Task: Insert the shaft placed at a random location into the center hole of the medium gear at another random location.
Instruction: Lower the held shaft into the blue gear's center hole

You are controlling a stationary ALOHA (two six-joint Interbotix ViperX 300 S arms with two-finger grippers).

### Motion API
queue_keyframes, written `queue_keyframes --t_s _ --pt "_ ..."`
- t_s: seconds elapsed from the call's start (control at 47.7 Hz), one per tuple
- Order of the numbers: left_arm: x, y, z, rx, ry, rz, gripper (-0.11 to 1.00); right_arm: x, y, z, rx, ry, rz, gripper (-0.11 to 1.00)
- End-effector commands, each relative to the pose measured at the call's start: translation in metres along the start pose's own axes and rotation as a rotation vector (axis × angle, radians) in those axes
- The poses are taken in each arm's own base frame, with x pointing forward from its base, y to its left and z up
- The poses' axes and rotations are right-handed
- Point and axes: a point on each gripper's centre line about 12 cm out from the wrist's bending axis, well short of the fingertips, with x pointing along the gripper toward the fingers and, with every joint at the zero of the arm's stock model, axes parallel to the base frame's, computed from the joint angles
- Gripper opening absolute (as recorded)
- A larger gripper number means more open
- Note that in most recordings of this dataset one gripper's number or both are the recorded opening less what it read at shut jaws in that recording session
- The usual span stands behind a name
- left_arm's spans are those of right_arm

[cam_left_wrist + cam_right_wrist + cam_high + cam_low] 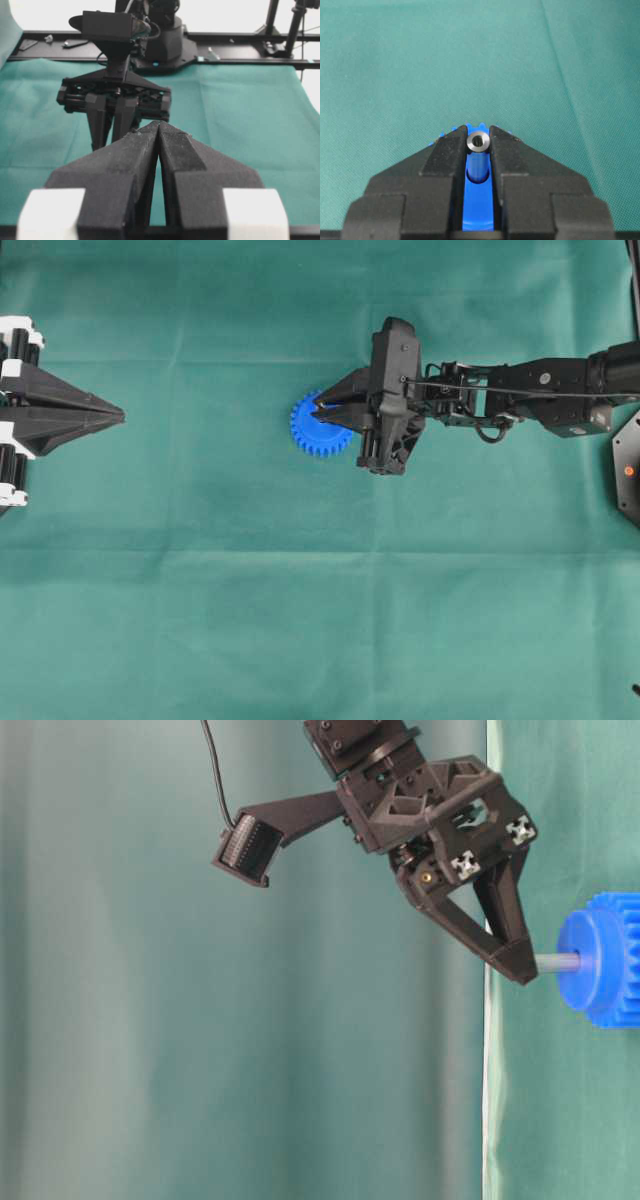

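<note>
Two end effectors show: the right end effector (322, 413) pinches the shaft (556, 962), whose lower end sits in the gear (320, 427) at its center hole, mid-worktop. The left end effector (118, 416) rests pressed together at the left edge, well apart. Green worktop (300, 620) lies bare around the gear.

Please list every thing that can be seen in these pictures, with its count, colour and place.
medium gear: one, bright blue, flat on the cloth near the middle.
shaft: one, silvery grey, its far end at the gear's center hub, its near end between the right fingertips.
cloth: one, green, covering the table.
right end effector: one, black, shut on the shaft, over the gear.
left end effector: one, black with white parts, shut, empty, at the left edge.
</note>
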Motion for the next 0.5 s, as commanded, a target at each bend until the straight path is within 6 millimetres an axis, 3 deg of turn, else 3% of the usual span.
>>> queue_keyframes --t_s 0.0,0.483 --pt "0.002 0.0 0.008 0.003 -0.021 -0.002 0.0 -0.001 0.001 0.01 -0.001 -0.038 0.001 0.14" --pt "0.002 0.0 0.007 0.003 -0.018 -0.002 0.0 0.014 0.001 -0.009 0.002 -0.005 -0.001 0.14"
